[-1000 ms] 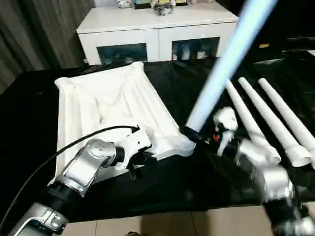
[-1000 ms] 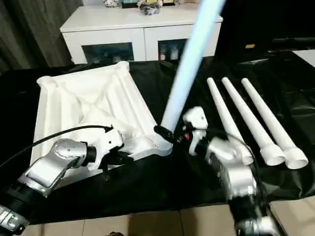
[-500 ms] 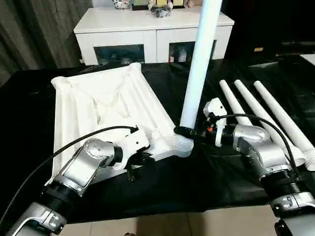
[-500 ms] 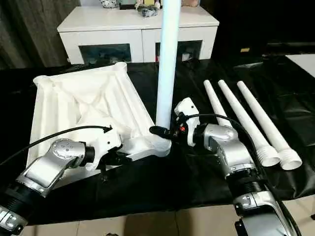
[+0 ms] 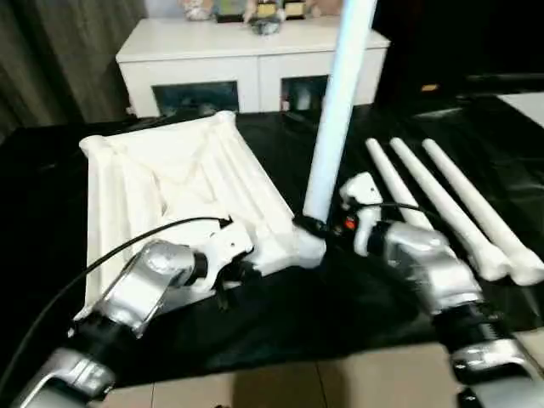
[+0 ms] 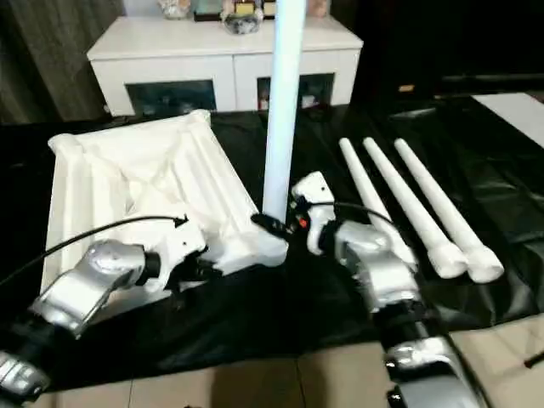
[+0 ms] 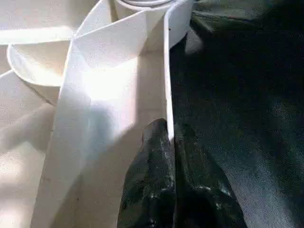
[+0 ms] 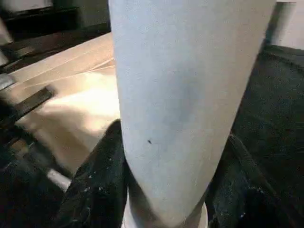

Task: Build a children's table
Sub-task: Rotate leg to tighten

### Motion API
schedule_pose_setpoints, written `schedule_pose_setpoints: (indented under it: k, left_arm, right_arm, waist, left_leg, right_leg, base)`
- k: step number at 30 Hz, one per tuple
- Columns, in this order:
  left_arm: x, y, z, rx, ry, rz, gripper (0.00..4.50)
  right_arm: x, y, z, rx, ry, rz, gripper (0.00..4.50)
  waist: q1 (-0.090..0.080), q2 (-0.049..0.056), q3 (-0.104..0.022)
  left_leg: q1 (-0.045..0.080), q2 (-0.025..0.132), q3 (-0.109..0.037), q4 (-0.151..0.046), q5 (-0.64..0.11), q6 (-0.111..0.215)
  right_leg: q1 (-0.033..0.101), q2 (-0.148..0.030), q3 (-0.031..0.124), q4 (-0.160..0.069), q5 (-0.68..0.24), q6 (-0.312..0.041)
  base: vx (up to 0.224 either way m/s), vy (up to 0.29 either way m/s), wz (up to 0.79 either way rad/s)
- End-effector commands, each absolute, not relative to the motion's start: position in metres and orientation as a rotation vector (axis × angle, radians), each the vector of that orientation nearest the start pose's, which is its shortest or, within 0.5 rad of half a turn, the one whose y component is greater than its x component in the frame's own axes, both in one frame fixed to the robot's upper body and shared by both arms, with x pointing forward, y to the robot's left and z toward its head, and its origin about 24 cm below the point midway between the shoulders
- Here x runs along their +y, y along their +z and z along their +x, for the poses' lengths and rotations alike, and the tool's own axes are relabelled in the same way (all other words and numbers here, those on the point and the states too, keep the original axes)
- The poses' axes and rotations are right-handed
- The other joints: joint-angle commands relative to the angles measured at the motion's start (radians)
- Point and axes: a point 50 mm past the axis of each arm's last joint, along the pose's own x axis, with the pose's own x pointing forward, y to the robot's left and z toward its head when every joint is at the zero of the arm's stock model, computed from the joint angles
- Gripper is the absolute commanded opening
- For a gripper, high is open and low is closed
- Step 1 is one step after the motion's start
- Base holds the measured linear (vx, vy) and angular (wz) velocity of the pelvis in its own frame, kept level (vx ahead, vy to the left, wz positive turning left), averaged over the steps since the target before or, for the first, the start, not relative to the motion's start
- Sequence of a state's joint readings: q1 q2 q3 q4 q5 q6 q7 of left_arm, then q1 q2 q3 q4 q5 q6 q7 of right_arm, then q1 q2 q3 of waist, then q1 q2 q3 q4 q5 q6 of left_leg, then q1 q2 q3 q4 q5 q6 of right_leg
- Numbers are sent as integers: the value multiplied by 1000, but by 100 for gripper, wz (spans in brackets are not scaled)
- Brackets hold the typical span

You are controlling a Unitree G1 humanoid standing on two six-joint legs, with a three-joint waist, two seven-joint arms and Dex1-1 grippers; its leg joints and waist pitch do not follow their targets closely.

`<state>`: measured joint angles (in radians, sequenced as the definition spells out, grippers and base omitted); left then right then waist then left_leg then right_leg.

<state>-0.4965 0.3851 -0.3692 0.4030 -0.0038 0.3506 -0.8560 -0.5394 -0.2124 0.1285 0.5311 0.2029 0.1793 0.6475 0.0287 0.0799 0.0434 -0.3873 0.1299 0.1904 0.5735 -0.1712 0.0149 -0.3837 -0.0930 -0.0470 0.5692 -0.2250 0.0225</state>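
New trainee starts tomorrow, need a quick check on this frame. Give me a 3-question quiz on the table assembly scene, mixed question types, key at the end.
1. True or false: the left gripper is pinching the rim of the upside-down table top.
2. How many loose legs lie on the black cloth to the right of the table top?
A. two
B. three
C. four
3. What does the right gripper hold, and how does that thing stand?

Key
1. True: its black fingers are closed on the thin edge wall.
2. B.
3. The upright leg, gripped near its base, standing close to vertical at the table top's near right corner.
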Motion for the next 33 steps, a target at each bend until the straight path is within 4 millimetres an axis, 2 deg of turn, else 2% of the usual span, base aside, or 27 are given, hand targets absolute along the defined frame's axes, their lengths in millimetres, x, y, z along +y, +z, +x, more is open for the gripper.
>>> schedule_pose_setpoints:
  k: [1,2,3,4,5,6,7,8,9,10,11,12,13,14,15,16,18,19,21,22,23,24,27,29,31,32,33]
  left_arm:
    - [122,50,326,472,-882,408,0]
    - [121,49,327,476,-875,406,0]
    - [117,47,328,486,-857,402,0]
    - [106,43,331,511,-815,393,0]
    - [106,43,331,511,-815,393,0]
    - [98,40,332,526,-798,397,0]
    - [93,39,333,535,-788,402,0]
    - [86,38,333,547,-779,407,0]
    - [80,38,333,556,-773,416,0]
    - [80,38,333,556,-773,416,0]
    - [80,38,333,556,-773,416,0]
    - [68,39,334,566,-770,432,0]
    - [68,39,334,566,-770,432,0]
    - [63,40,334,568,-772,439,0]
    - [60,40,334,569,-772,442,0]
    - [59,40,334,569,-772,443,0]
    - [54,44,336,563,-768,448,0]
    - [53,45,336,562,-766,448,0]
    - [52,46,336,559,-767,448,0]
    - [52,47,336,558,-768,448,0]
    - [51,47,336,557,-768,447,0]
    - [50,48,336,560,-766,446,0]
    - [50,47,336,561,-763,447,0]
    - [53,47,338,553,-760,449,0]
    - [55,48,340,544,-758,451,0]
    - [57,49,341,539,-756,449,0]
    - [57,49,341,538,-756,448,0]
  right_arm:
    - [-137,-6,317,529,549,-79,184]
    - [-136,-6,318,529,539,-79,184]
    - [-134,-7,319,529,515,-78,184]
    - [-129,-10,323,541,447,-83,184]
    - [-129,-10,323,541,447,-83,184]
    - [-126,-11,325,549,404,-79,184]
    - [-124,-13,327,554,377,-77,184]
    - [-123,-14,329,562,331,-82,184]
    - [-120,-15,331,572,296,-80,184]
    - [-120,-15,331,572,296,-80,184]
    - [-120,-15,331,572,296,-80,184]
    - [-117,-15,334,579,237,-93,184]
    - [-117,-15,334,579,237,-93,184]
    - [-115,-13,337,574,199,-97,184]
    - [-114,-12,338,571,179,-100,184]
    - [-113,-11,338,570,173,-101,184]
    - [-111,-8,342,561,120,-114,184]
    - [-110,-7,343,558,107,-119,184]
    - [-110,-7,343,553,95,-121,184]
    - [-110,-6,344,550,86,-122,184]
    - [-111,-5,345,544,66,-127,184]
    - [-110,-4,346,537,49,-123,184]
    - [-109,-4,347,533,42,-119,184]
    - [-105,1,350,498,49,-73,184]
    - [-100,9,355,446,76,-21,184]
    - [-97,14,357,414,112,14,184]
    - [-97,15,357,410,114,17,219]
  waist:
    - [7,24,-21]
    - [106,30,-37]
    - [50,-50,-64]
    - [34,-51,-45]
    - [30,-41,-32]
    - [44,-36,-31]
    - [49,-20,-33]
    - [32,1,-39]
    - [12,16,-28]
    - [1,9,-25]
    - [0,10,-26]
    - [-7,11,-28]
    - [-7,12,-26]
    - [-9,14,-24]
    - [-11,8,-25]
    - [-12,5,-25]
    - [-8,6,-25]
    - [-8,8,-23]
    - [-10,9,-21]
    - [-10,4,-21]
    - [-8,8,-22]
    - [-8,7,-23]
    - [-7,6,-23]
    - [-5,6,-24]
    - [-3,2,-28]
    - [0,1,-30]
    - [1,0,-35]
  left_leg:
    - [-27,108,-37,-233,-1006,-182]
    - [-90,87,57,-283,-956,-201]
    - [38,75,46,-173,-607,-201]
    - [100,11,-83,115,-155,-82]
    - [3,-6,-124,124,-44,-47]
    - [-46,29,-127,44,-69,-94]
    - [-1,54,-121,-9,-138,-119]
    - [68,103,-127,-54,-402,-153]
    - [75,88,-108,-78,-671,-174]
    - [84,73,-97,-80,-741,-156]
    - [81,71,-100,-82,-735,-149]
    - [62,75,-106,-92,-704,-140]
    - [58,78,-108,-98,-702,-141]
    - [61,79,-109,-105,-725,-147]
    - [71,76,-106,-105,-737,-144]
    - [70,75,-104,-105,-725,-137]
    - [65,74,-100,-107,-686,-124]
    - [65,74,-99,-107,-689,-127]
    - [59,75,-105,-113,-723,-134]
    - [59,76,-105,-115,-725,-135]
    - [63,76,-103,-115,-727,-135]
    - [65,75,-101,-114,-719,-133]
    - [59,76,-96,-115,-681,-123]
    - [59,77,-93,-113,-658,-118]
    - [56,77,-90,-112,-621,-109]
    - [53,79,-86,-111,-585,-100]
    - [47,82,-84,-110,-526,-90]
  right_leg:
    - [66,15,-41,68,-371,-95]
    - [106,36,-65,167,-169,-99]
    - [28,-46,32,69,-520,-63]
    - [-82,-193,112,-144,-864,-88]
    - [18,-186,118,-119,-869,-128]
    - [77,-137,56,-67,-699,-146]
    - [44,-83,32,-54,-570,-165]
    - [-9,-28,37,-21,-315,-173]
    - [-3,-25,33,-24,-312,-185]
    - [0,-34,31,-50,-417,-165]
    - [8,-43,31,-59,-450,-153]
    - [26,-54,31,-65,-447,-138]
    - [29,-55,28,-68,-443,-134]
    - [27,-54,23,-73,-436,-124]
    - [23,-54,20,-80,-442,-117]
    - [25,-55,21,-83,-443,-116]
    - [24,-64,25,-88,-460,-118]
    - [19,-65,25,-91,-482,-115]
    - [24,-63,19,-91,-488,-97]
    - [24,-63,20,-91,-482,-94]
    - [20,-63,22,-91,-471,-96]
    - [18,-65,23,-93,-463,-99]
    - [19,-68,27,-95,-440,-108]
    - [18,-71,31,-94,-428,-117]
    - [20,-72,34,-91,-402,-128]
    - [23,-72,37,-89,-366,-139]
    - [29,-72,39,-81,-294,-159]
  base:
    - [-108,30,-11]
    - [-164,12,8]
    - [-29,-100,18]
    - [-29,-100,18]
    - [140,-106,-20]
    - [76,42,-34]
    - [76,42,-34]
    - [-104,51,13]
    - [-166,-8,32]
    - [-166,-8,32]
    - [-98,-4,10]
    - [-63,26,-4]
    - [-63,26,-4]
    - [-56,48,-5]
    - [-49,54,2]
    - [-49,54,2]
    - [0,0,0]
    - [0,0,0]
    - [0,0,0]
    - [0,0,0]
    - [0,0,0]
    - [0,0,0]
    - [0,0,0]
    - [0,0,0]
    - [0,0,0]
    - [0,0,0]
    - [0,0,0]
